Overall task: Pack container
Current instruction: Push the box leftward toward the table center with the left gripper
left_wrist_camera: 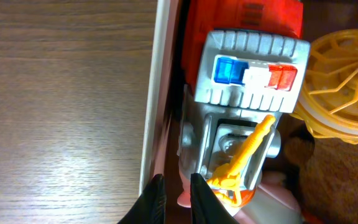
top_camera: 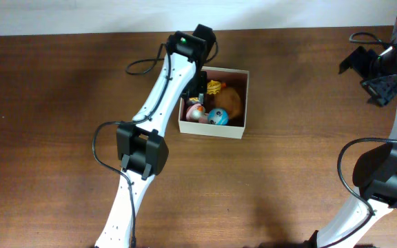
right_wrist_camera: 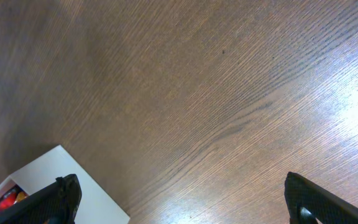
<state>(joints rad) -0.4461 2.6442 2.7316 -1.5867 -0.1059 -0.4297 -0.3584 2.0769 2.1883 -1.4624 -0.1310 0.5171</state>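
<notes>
Dark brown wood grain covers the table [top_camera: 60, 103], with a pale strip of wall along its 12 o'clock edge. Just toward 12 o'clock from the middle of the overhead view sits the container [top_camera: 212, 129], cream-white outside and open on top. Small toys crowd it: a brown plush [top_camera: 231, 101], a blue ball [top_camera: 218, 116] and a pink-and-white ball [top_camera: 196, 114].

The left gripper [left_wrist_camera: 176, 186] reaches down into the box's 9 o'clock side, just inside the white wall. Its fingers stand almost together with only a thin gap; whether they pinch anything cannot be told. Before it lies a red and grey toy vehicle [left_wrist_camera: 247, 74] with blue and red lights, an orange plastic piece [left_wrist_camera: 244, 155] across it and a yellow cage wheel [left_wrist_camera: 347, 81] at its 3 o'clock.

The right gripper [right_wrist_camera: 180, 198] hangs spread wide over bare wood, well apart toward 2 o'clock.
</notes>
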